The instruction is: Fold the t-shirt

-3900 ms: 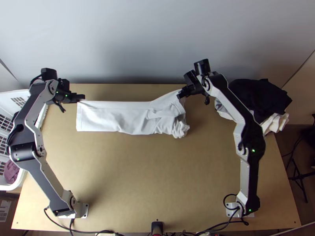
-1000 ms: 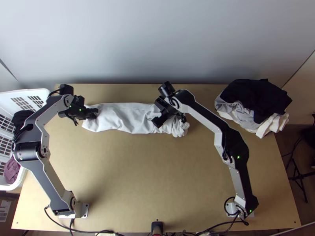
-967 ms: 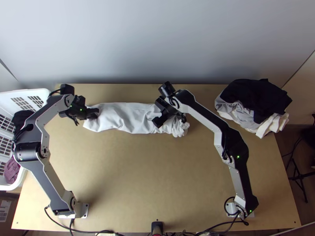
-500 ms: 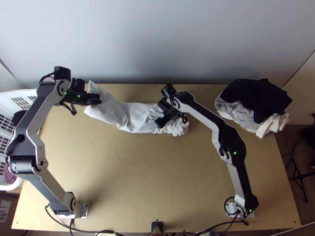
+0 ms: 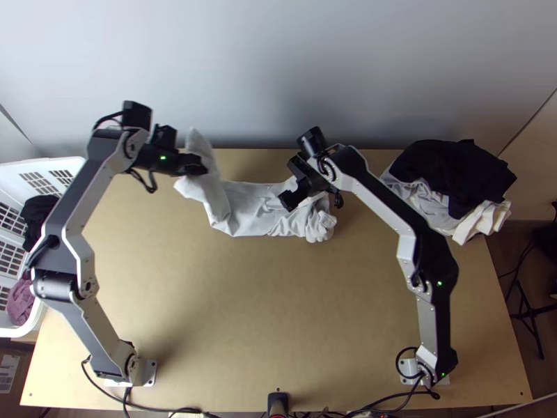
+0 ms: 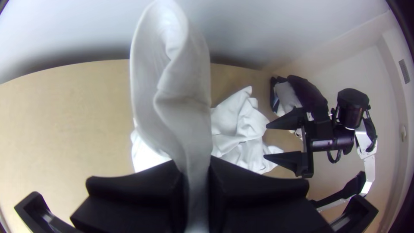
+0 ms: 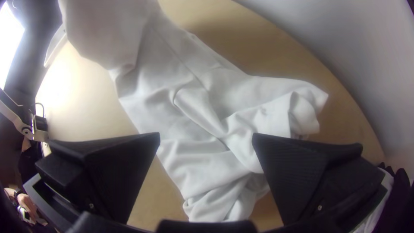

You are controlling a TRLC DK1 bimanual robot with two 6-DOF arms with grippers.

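Observation:
My left gripper (image 5: 202,165) is over the back left of the table, shut on one end of the white t-shirt (image 5: 254,209). In the left wrist view the raised cloth (image 6: 181,99) passes between the fingers of my left gripper (image 6: 197,190). The rest of the shirt lies on the table as a long folded strip, bunched at its right end. Above that wrinkled right part, my right gripper (image 5: 289,202) stands open. The right wrist view has cloth (image 7: 202,129) below my right gripper (image 7: 206,138), with the fingertips wide apart.
A pile of dark, grey and cream clothes (image 5: 452,174) lies at the table's back right. At the left edge stands a white basket (image 5: 59,164) with dark and maroon cloth in it. The wall (image 5: 278,70) rises behind the table (image 5: 264,313).
My left gripper took hold of the shirt's left end and has moved up and right, lifting it off the table. My right gripper went left over the shirt, then slightly back right.

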